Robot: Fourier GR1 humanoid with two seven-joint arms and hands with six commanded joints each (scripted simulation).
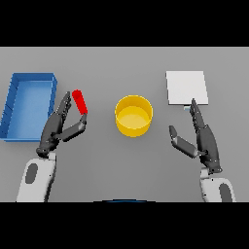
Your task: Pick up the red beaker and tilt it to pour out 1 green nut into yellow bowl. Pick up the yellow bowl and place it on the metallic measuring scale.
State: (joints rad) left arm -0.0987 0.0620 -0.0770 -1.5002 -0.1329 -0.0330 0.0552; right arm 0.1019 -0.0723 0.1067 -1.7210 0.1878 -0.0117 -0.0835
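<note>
The grey worktop [121, 165] carries all items. At the far left lies a blue tray [14, 104], rectangular, open-topped, with its long axis running from near to far. At the far right lies the metallic measuring scale [186, 86], a flat pale square plate; a small pale tab shows at its near edge. No writing or label can be read on any item.

The yellow bowl [133, 115] stands upright near the centre, between the two hands and apart from both. Its opening faces up. It holds nothing.

The left hand [57, 127] is just right of the tray. Its fingers extend toward the far side and its thumb reaches right, passing in front of the lower end of the red beaker [80, 102]. The hand is relaxed, not closed round the beaker.

The right hand [202, 136] is just below the scale, fingers straight and pointing at its near edge, thumb spread left; it holds nothing.

The red beaker is a slim cylinder. It stands upright and only looks tilted from this angle, upper end leaning left and away, lower end toward the bowl.
</note>
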